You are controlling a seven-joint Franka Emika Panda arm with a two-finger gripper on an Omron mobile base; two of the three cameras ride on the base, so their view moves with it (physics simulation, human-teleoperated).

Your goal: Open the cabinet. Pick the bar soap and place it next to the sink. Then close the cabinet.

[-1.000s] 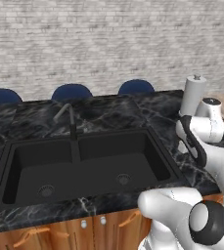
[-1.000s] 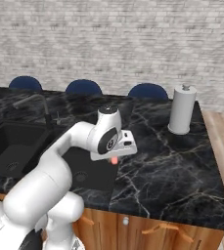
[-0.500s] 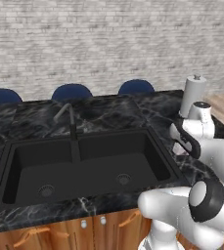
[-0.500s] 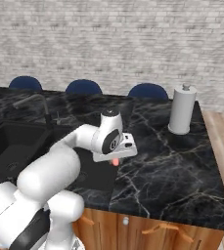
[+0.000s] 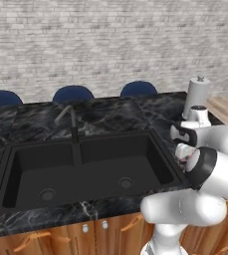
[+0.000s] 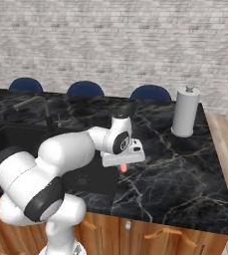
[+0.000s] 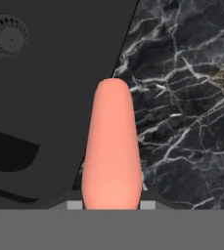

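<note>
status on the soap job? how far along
Done: the bar soap is picked, clamped in the gripper. In hand: the gripper carries it low over the sink's right edge, where the basin meets the marble counter. Left: set it down on the marble beside the sink, let go, then close the cabinet, which is out of frame here.

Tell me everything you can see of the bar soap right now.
The bar soap is a smooth, salmon-pink rounded bar, seen edge-on in the hand view as a long tapering oval. It is held in the shut claw, above the line where the black sink meets the marble counter; it looks clear of both. In the right base view only a small pink end pokes out below the hand. No marks or damage show.
</note>
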